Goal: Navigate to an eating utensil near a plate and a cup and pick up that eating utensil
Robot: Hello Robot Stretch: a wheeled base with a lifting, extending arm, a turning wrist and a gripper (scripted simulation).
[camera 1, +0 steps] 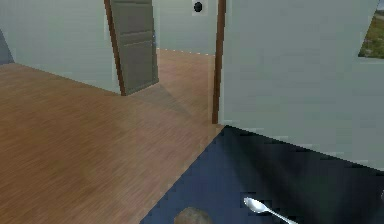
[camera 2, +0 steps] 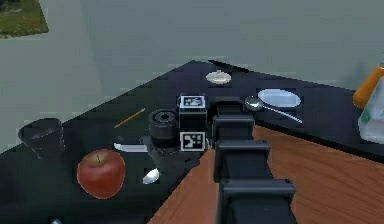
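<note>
**Desk:** Fingers on the gripper (camera 2: 153, 137), what have they got?

**Me:** I cannot tell whether they hold anything. I see them against the dark tabletop (camera 2: 60, 195), with things lying close by.

**Desk:** And the utensil?

**Me:** I see a small silver spoon (camera 2: 150, 176) lying just beside the round red apple (camera 2: 100, 172), near the gripper. A dark tumbler-shaped cup (camera 2: 42, 137) stands farther left. A long-handled silver spoon (camera 2: 272, 108) lies beside the shallow white plate (camera 2: 280, 97), right of the arm's end.

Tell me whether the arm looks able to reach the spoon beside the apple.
Probably yes: the spoon lies uncovered on the table near the arm's far end; the apple sits apart from it.
</note>
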